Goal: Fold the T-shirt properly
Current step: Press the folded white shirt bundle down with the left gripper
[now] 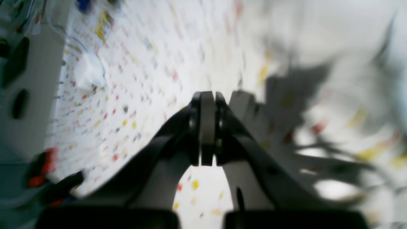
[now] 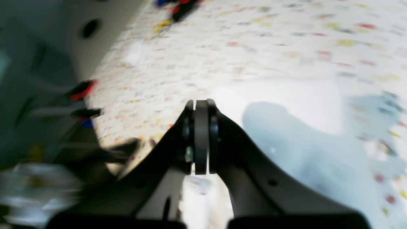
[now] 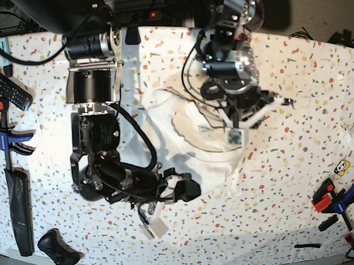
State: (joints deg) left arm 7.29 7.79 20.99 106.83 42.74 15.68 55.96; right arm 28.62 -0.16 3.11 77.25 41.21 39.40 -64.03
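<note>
Fabric of the white T-shirt lay bunched mid-table on the speckled tabletop. Left gripper, at its two o'clock, and right gripper, at its seven o'clock, were both pinched together, gripping nothing.

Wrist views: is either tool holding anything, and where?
Nothing held. Left tool and right tool are shut, with no T-shirt fabric between the pads.
</note>
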